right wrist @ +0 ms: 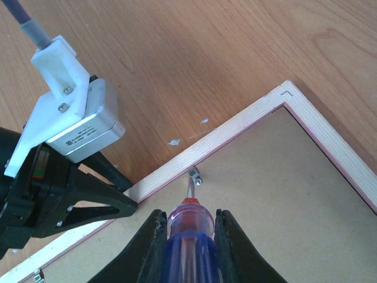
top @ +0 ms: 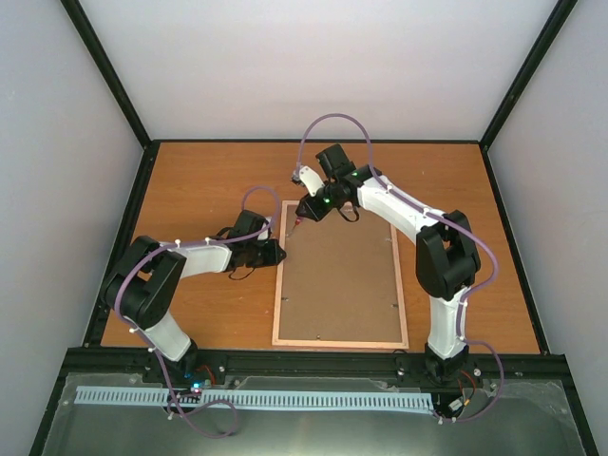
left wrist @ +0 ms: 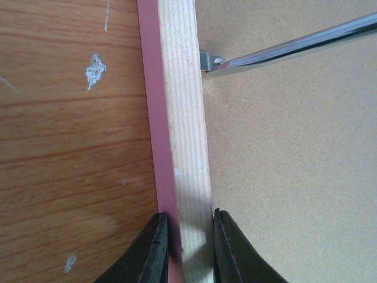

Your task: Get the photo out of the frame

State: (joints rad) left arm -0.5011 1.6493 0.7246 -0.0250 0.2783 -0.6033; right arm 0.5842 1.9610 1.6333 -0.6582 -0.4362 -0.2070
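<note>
One frame, left gripper pinching its edge — right gripper clamping one screwdriver

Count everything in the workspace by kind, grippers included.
frame: 1
screwdriver: 1
grippers: 2 (left gripper, right gripper)
Total: 4

wood frame, matt board back, shiny metal screwdriver
</note>
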